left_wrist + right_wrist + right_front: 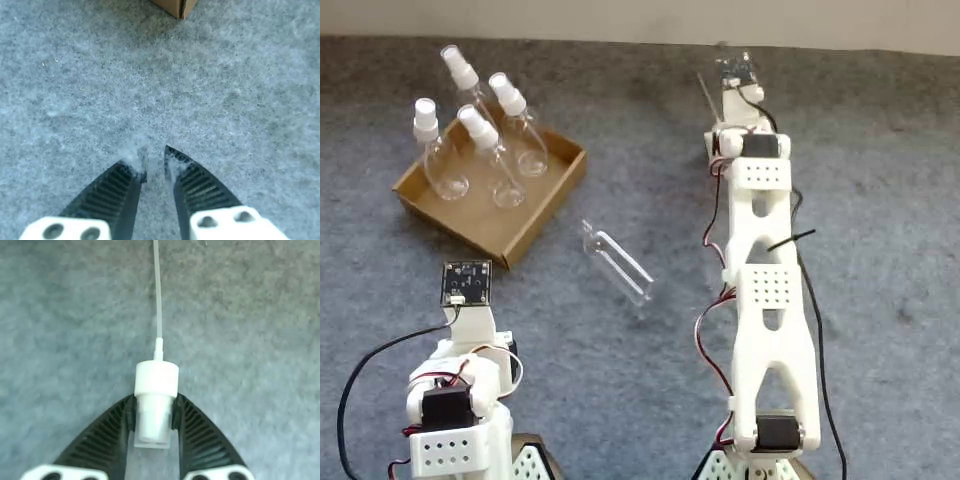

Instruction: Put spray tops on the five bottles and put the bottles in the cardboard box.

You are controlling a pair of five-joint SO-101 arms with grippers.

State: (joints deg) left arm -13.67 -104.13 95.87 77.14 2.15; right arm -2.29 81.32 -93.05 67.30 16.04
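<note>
Spray top (156,385) clamped between right jaws; left jaws slightly apart.

Box (450,226): no print to be read on its walls.
Bottles (501,166): no label to be read.
Board (467,283), left arm: perhaps tiny marks, too small to read.

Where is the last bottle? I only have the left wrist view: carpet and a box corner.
Observer: The uncapped bottle lies on its side on the carpet, between the cardboard box and the right arm.
Operator: And its spray top?
Observer: The right gripper is shut on the spray top, its tube pointing away from the gripper.
Operator: How many are boxed?
Observer: Four capped bottles are in the box.
</note>
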